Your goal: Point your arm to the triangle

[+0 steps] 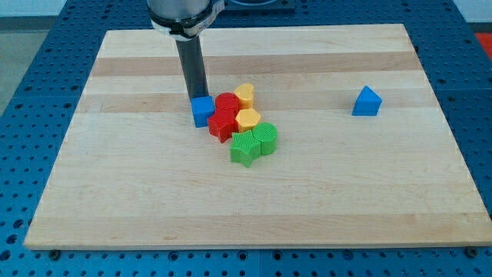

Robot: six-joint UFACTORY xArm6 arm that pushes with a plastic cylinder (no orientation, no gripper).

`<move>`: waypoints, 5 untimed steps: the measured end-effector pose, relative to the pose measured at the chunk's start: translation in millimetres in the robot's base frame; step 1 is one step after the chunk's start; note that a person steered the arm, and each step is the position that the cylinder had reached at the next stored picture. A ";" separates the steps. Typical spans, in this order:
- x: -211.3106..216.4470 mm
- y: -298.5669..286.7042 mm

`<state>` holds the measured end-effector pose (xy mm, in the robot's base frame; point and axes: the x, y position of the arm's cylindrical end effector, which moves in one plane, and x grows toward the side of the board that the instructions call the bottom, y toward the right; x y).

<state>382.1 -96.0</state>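
The blue triangle (367, 101) stands alone toward the view's right on the wooden board (154, 200). My tip (196, 100) is far to its left, at the upper left edge of a cluster, touching or just behind the blue cube (202, 111). The cluster holds a red cylinder (226, 103), a red star (222, 124), a yellow heart (244, 95), a yellow hexagon (247, 118), a green cylinder (266, 138) and a green star (245, 147).
The board lies on a blue perforated table (31, 69). The cluster of blocks lies between my tip and the triangle.
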 end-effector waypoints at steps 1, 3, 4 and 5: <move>-0.1 0.0; -83.1 27.0; -100.4 84.0; -90.9 168.1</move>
